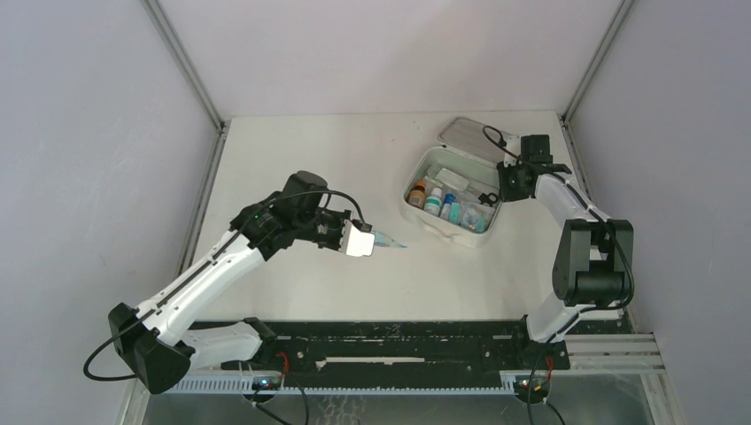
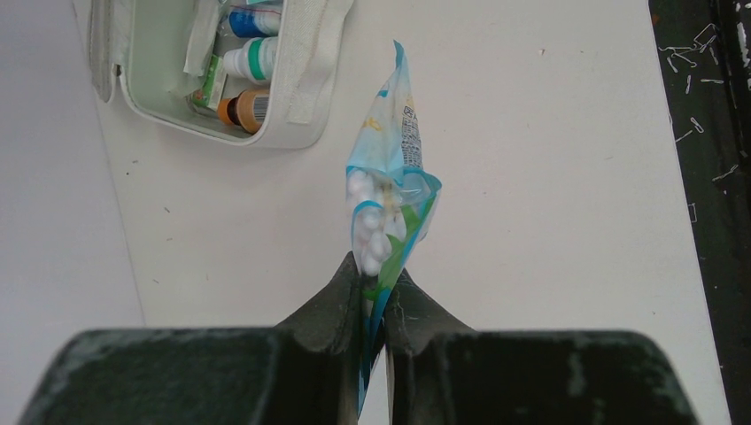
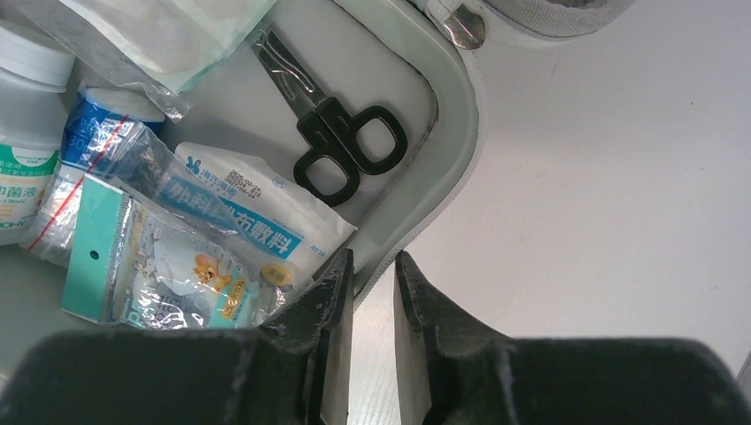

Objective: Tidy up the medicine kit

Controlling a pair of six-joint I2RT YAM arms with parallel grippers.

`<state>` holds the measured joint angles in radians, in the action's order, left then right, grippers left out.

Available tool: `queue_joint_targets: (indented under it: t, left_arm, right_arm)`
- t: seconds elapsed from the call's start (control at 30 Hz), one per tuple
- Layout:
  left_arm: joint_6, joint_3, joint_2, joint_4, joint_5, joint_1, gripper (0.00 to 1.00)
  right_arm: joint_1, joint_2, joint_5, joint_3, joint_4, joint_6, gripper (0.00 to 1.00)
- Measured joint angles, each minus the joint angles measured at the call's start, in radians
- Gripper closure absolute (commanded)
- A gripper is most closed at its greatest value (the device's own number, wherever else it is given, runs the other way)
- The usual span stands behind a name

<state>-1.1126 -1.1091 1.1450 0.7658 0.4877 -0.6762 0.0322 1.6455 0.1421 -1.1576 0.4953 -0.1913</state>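
The left tool (image 2: 374, 285) is clamped on a blue packet (image 2: 390, 199) whose long axis points away from it. The open medicine kit (image 2: 292, 135) sits on the desk at that view's upper left. The right tool (image 3: 373, 270), nearer, pinches its rim.

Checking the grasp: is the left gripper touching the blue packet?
Touching. The left wrist view shows the left gripper clamped shut on the blue packet at its lower end.
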Motion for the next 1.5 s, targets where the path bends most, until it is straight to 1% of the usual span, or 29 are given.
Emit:
queue_joint_targets:
  t: [0.13,0.27,0.37,0.4,0.43,0.53,0.57,0.6,0.7,0.77,0.87,1.03,1.1,1.3,1.5]
  left_arm:
    - [-0.006,0.0,-0.013,0.0,-0.009,0.001,0.86]
    - [-0.008,0.0,-0.021,0.0,-0.015,0.003,0.85]
    - [-0.013,0.0,-0.021,0.001,-0.018,0.004,0.85]
    - [-0.016,0.0,-0.021,0.002,-0.02,0.005,0.85]
    - [-0.017,0.0,-0.021,0.003,-0.023,0.005,0.85]
    - [-0.018,0.0,-0.021,0.007,-0.032,0.005,0.83]
    - [-0.021,0.0,-0.021,0.007,-0.034,0.005,0.83]
    - [-0.023,0.0,-0.021,0.007,-0.036,0.005,0.83]
    - [-0.024,0.0,-0.021,0.007,-0.038,0.005,0.82]
    - [-0.024,0.0,-0.021,0.007,-0.039,0.005,0.82]
    - [-0.024,0.0,-0.02,0.007,-0.038,0.007,0.83]
    - [-0.023,0.0,-0.02,0.007,-0.037,0.027,0.84]
    - [-0.023,0.0,-0.02,0.007,-0.037,0.031,0.84]
    - [-0.024,0.0,-0.019,0.007,-0.037,0.035,0.84]
    - [-0.023,0.0,-0.013,0.007,-0.038,0.036,0.84]
  right_arm:
    - [-0.023,-0.016,-0.003,0.011,0.02,0.008,0.86]
    - [-0.063,-0.05,0.01,0.044,0.032,0.021,0.82]
    - [-0.096,-0.079,0.055,0.078,0.03,0.027,0.79]
    - [-0.106,-0.089,0.073,0.089,0.029,0.028,0.76]
    - [-0.113,-0.095,0.086,0.097,0.029,0.03,0.71]
    - [-0.124,-0.11,0.143,0.116,0.045,0.032,0.53]
    - [-0.121,-0.111,0.156,0.12,0.051,0.038,0.45]
    - [-0.11,-0.111,0.178,0.127,0.063,0.039,0.4]
    - [-0.073,-0.113,0.24,0.136,0.089,0.064,0.31]
    - [-0.037,-0.118,0.275,0.135,0.083,0.082,0.28]
    - [0.005,-0.122,0.322,0.124,0.064,0.126,0.24]
    - [0.069,-0.104,0.377,0.069,-0.013,0.239,0.21]
    - [0.089,-0.073,0.405,0.045,-0.051,0.287,0.2]
    - [0.155,0.085,0.506,-0.01,-0.17,0.465,0.17]
    - [0.195,0.158,0.547,-0.011,-0.264,0.611,0.17]
